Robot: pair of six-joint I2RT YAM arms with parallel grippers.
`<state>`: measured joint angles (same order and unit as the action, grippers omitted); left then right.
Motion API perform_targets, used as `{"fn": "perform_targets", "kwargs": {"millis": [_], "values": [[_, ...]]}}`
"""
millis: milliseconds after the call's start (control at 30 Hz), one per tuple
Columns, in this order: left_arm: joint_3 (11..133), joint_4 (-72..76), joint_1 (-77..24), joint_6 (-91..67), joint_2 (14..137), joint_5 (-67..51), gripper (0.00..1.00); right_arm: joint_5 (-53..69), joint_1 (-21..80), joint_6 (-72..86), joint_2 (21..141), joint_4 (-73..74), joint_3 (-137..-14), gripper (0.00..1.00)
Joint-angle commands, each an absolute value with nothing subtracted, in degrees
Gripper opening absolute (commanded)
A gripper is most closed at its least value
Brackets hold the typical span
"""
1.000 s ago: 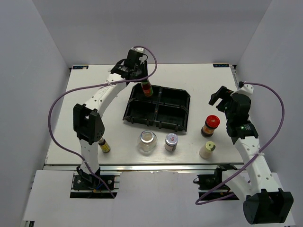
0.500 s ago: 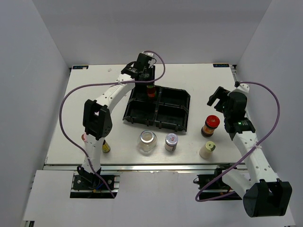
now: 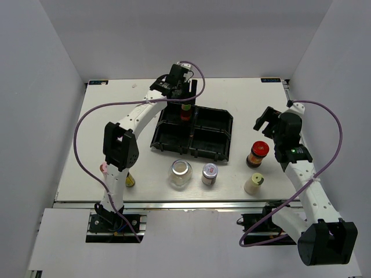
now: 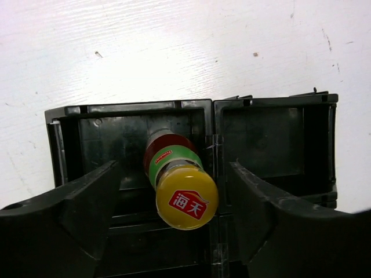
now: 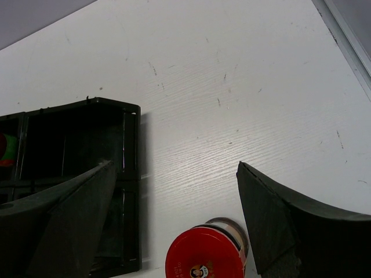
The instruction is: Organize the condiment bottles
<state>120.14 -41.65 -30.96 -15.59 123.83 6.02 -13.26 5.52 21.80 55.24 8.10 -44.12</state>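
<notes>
Between spread fingers of left tool (image 4: pixel 174 168), untouched: yellow-capped bottle (image 4: pixel 186 200) in black tray (image 4: pixel 133 107). Right tool (image 5: pixel 174 168) open, red-lidded jar (image 5: pixel 204 253) near.

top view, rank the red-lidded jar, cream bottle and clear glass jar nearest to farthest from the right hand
1. red-lidded jar, just on the near side of the right hand
2. cream bottle, nearer the front edge
3. clear glass jar, far off to the left

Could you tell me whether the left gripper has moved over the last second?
Yes: the left gripper shifted slightly right, staying above the tray's far-left compartment.
</notes>
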Motion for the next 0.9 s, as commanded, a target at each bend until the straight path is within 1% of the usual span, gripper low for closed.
{"fn": "perform_targets", "kwargs": {"millis": [0, 33, 67, 200, 267, 400, 433, 467, 500, 533, 567, 600, 633, 667, 700, 767, 800, 867], "values": [[122.4, -41.7, -31.6, -14.8, 120.4, 7.0, 0.85, -13.7, 5.4, 20.9, 54.5, 8.2, -46.4, 0.89], [122.5, -41.8, -31.6, -14.8, 119.8, 7.0, 0.93, -13.5, 5.3, 20.9, 54.3, 8.3, -46.4, 0.89], [122.5, -41.9, -31.6, -14.8, 119.4, 7.2, 0.98, -13.3, 5.4, 20.7, 54.3, 8.5, -46.7, 0.89], [121.4, -42.4, -31.6, -15.2, 116.5, 9.1, 0.98, -10.9, 5.4, 20.1, 53.3, 9.5, -47.4, 0.89], [119.5, -42.5, -31.6, -15.8, 113.0, 10.5, 0.98, -9.9, 5.4, 20.0, 52.8, 9.7, -47.4, 0.89], [109.5, -41.8, -31.6, -18.5, 102.4, 16.9, 0.98, -7.6, 5.4, 19.5, 50.7, 9.2, -46.8, 0.89], [103.4, -41.6, -31.6, -20.8, 99.6, 18.2, 0.98, -7.0, 5.4, 19.4, 50.3, 8.9, -46.7, 0.89], [100.3, -41.7, -31.6, -22.1, 94.0, 19.5, 0.98, -6.8, 5.4, 19.2, 50.0, 8.5, -46.5, 0.89], [97.2, -42.0, -31.6, -23.6, 91.0, 20.7, 0.98, -6.5, 5.4, 19.3, 49.5, 8.4, -46.5, 0.89], [90.4, -42.2, -31.6, -26.6, 87.8, 23.0, 0.98, -6.3, 5.4, 19.3, 49.2, 8.5, -46.5, 0.89], [86.8, -42.5, -31.6, -28.3, 84.6, 24.2, 0.98, -6.2, 5.4, 19.2, 49.0, 8.4, -46.5, 0.89], [80.0, -43.2, -31.6, -31.3, 78.0, 25.6, 0.98, -4.8, 5.4, 19.2, 49.0, 8.4, -46.5, 0.89], [79.9, -44.1, -31.6, -32.2, 74.9, 25.8, 0.98, -3.7, 5.4, 19.2, 49.0, 8.2, -46.5, 0.90], [75.1, -45.5, -31.6, -33.4, 72.1, 26.4, 0.98, -1.6, 5.4, 19.2, 49.1, 7.8, -46.5, 0.89], [73.3, -47.3, -31.6, -34.7, 67.1, 27.2, 0.98, -0.6, 5.4, 19.2, 49.5, 7.6, -46.3, 0.89], [69.5, -53.4, -31.6, -38.3, 62.9, 29.4, 0.98, 2.7, 5.4, 19.2, 49.9, 6.9, -46.1, 0.89], [68.2, -55.3, -31.6, -39.5, 59.0, 29.8, 0.98, 3.4, 5.4, 19.2, 50.4, 6.7, -46.1, 0.89], [64.1, -59.5, -31.6, -42.4, 55.5, 29.3, 0.98, 4.1, 5.4, 19.6, 51.1, 6.9, -46.4, 0.89]]}}
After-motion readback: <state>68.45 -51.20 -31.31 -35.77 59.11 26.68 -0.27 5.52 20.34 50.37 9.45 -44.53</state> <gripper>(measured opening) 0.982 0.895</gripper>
